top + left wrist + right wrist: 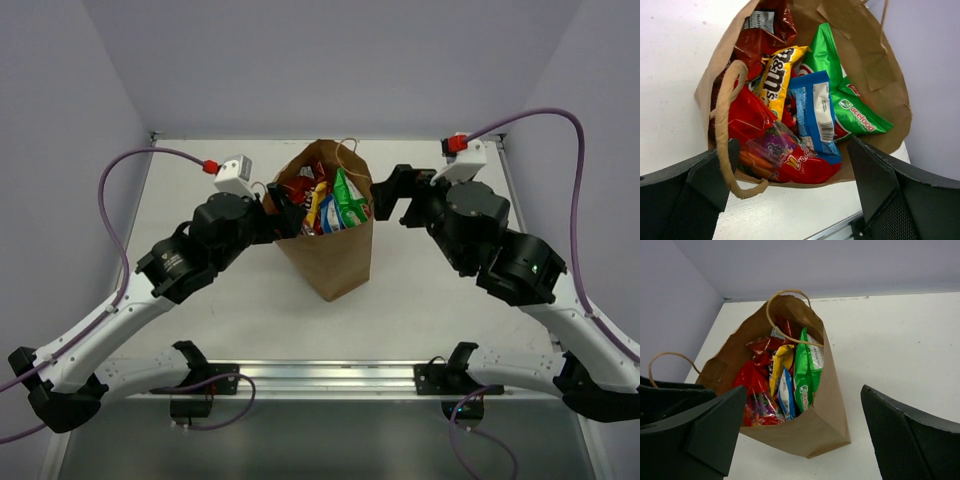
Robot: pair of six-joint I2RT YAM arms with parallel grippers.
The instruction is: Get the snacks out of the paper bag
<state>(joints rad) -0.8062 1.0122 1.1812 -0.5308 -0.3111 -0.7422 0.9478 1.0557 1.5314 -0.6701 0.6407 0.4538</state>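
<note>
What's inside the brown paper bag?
In the brown paper bag: a crinkly yellow foil packet, a blue packet, a green packet, some red packets. Anything underneath is hidden.

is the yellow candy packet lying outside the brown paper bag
No, the yellow candy packet sits inside the open brown paper bag.

Snacks (805,115): jammed together, lower ends buried under each other, can't get a count.
Paper bag (880,75): rim clipped at 12 o'clock in the left wrist view.
Left gripper (792,150): fingers (680,200) run off at 6 o'clock.
Right gripper (802,390): fingers (910,440) clipped at 6 o'clock too.
</note>
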